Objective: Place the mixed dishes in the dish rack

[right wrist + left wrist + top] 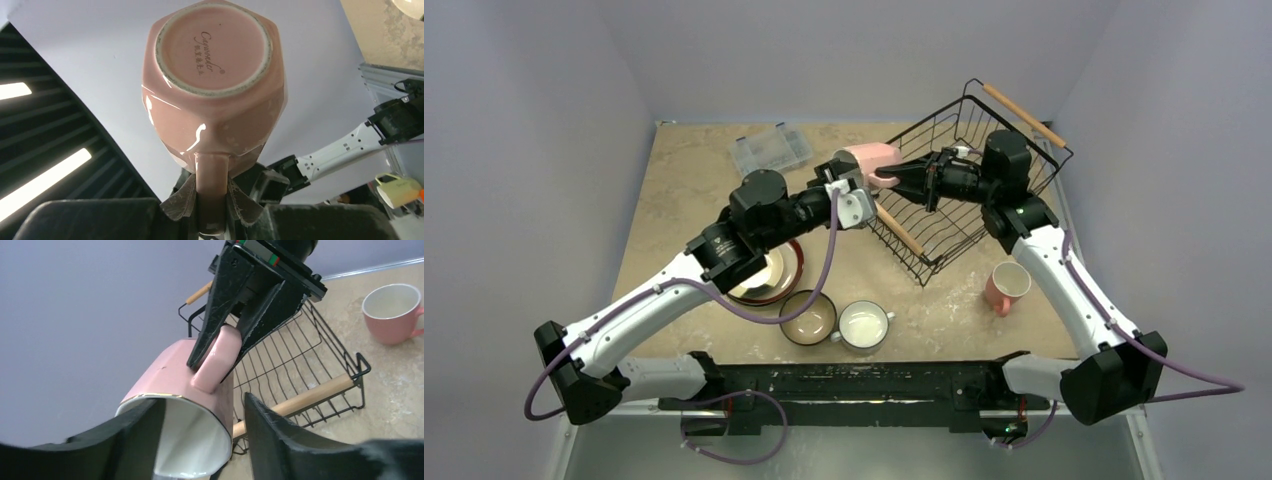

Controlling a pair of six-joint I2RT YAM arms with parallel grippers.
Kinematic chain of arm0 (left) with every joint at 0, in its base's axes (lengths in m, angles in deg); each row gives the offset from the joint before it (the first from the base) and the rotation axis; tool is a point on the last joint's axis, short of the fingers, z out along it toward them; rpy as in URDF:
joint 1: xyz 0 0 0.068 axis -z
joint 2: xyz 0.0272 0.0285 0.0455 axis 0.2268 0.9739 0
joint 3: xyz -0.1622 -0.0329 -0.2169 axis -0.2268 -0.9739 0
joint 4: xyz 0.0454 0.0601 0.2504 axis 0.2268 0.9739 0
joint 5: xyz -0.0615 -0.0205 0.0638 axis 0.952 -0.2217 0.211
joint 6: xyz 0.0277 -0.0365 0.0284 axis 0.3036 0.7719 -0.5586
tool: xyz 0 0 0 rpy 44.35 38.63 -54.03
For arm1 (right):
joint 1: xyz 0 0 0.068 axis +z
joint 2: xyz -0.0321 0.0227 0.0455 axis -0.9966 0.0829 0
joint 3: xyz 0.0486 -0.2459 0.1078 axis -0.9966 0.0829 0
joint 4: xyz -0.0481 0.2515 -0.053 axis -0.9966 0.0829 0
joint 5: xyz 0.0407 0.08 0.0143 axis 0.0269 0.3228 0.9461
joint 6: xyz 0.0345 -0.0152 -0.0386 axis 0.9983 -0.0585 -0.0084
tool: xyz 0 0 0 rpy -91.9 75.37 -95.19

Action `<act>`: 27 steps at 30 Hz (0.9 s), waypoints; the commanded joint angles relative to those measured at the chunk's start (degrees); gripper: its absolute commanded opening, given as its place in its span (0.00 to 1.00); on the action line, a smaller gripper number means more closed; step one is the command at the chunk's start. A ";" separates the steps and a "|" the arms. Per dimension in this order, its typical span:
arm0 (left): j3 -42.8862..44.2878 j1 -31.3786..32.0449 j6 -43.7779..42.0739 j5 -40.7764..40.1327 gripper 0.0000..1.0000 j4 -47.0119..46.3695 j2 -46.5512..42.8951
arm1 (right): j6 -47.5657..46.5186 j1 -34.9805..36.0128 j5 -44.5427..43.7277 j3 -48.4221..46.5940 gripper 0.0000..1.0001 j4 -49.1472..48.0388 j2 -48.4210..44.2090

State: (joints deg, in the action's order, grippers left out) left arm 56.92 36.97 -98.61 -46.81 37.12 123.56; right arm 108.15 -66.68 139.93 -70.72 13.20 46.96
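Right wrist: right gripper (211, 199) clamps pink mug (214, 85) handle, airborne near table (684, 180) far edge, beside dish rack (969, 195). Left gripper (202, 412) spread loose round rim. Glazed ceramic, likely rigid, slick, chippable; handle grip suits.

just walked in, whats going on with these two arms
The two arms meet in mid-air over a pink mug, right beside the wire dish rack. The right hand is clamped on the mug's handle. The left hand has its fingers either side of the rim; whether they grip is unclear. Another mug, a bowl, a white cup and plates sit on the table. No dish shows in the rack.
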 commanded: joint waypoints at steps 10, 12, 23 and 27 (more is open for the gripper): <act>-1.98 0.54 22.10 -12.49 1.00 6.04 -12.73 | -1.69 -2.45 -8.11 0.25 0.00 -16.11 0.61; 0.81 0.47 27.99 -17.51 1.00 13.22 -14.19 | -8.40 -3.83 -8.44 -1.94 0.00 -12.91 2.75; 10.59 0.46 52.92 -27.03 1.00 44.32 -17.15 | -57.48 -6.02 -31.91 -23.33 0.00 14.03 17.18; 9.93 0.45 55.72 -26.00 1.00 47.10 -19.27 | -70.99 -6.03 -42.87 -26.77 0.00 17.35 20.65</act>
State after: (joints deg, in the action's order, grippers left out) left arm 66.71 37.21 -49.63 -72.36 78.01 106.12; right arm 58.49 -72.62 111.28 -91.05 28.74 67.48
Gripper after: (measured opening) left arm 0.998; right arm 0.154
